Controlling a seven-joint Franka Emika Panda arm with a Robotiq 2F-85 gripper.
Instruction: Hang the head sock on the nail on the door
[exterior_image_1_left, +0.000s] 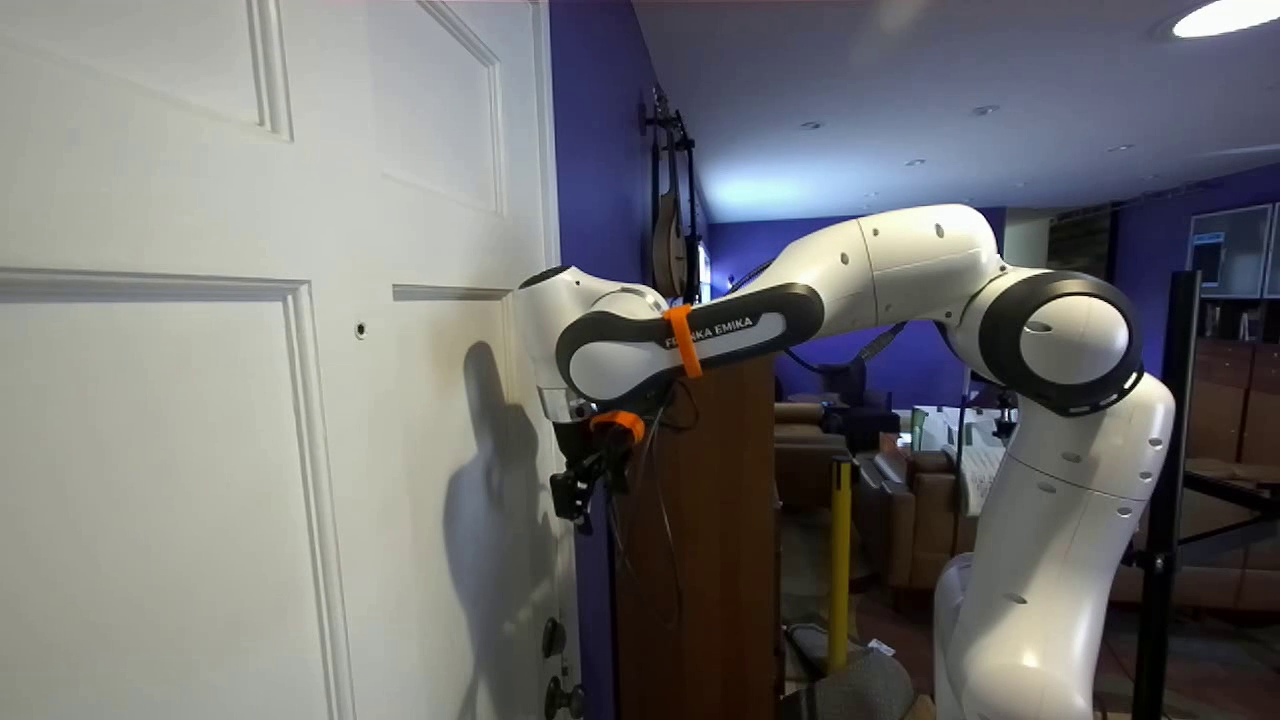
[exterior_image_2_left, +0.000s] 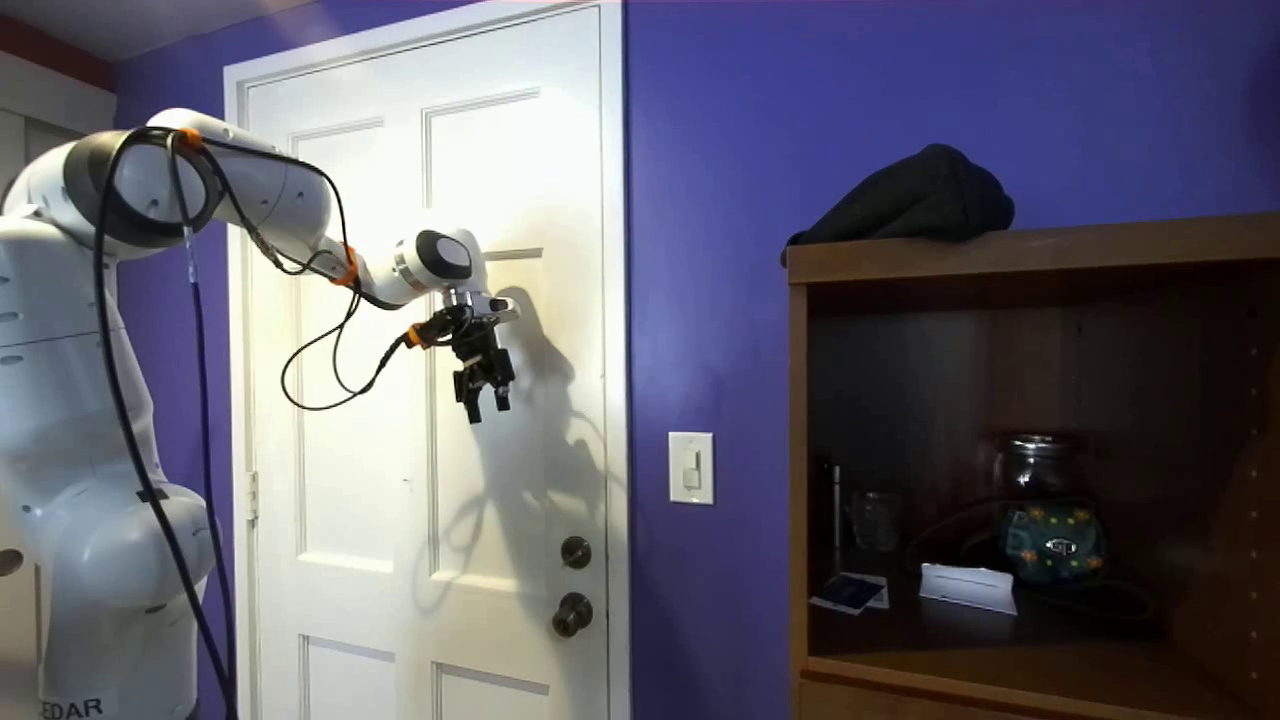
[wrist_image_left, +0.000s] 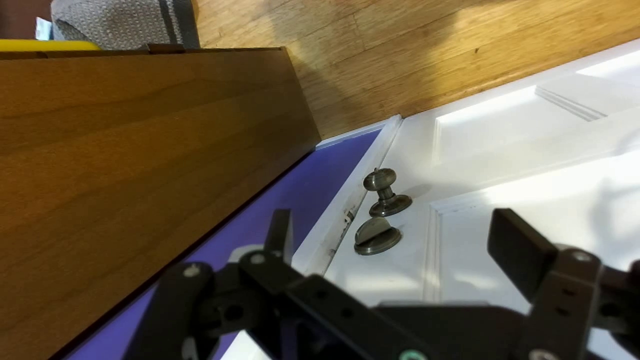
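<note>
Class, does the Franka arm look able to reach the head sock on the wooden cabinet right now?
Probably yes: the open jaws are empty and nothing visible covers the head sock, though they may need to rise above the wooden cabinet.

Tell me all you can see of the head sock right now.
In an exterior view, the head sock lies limp on top of the brown cabinet. It is plain black and looks like soft fabric, with faint folds. Its bulk heaps into a rounded peak at picture right and tapers leftward, the narrow end drooping over the cabinet's corner. The cabinet bears it; whether it touches the wall behind I cannot tell.
</note>
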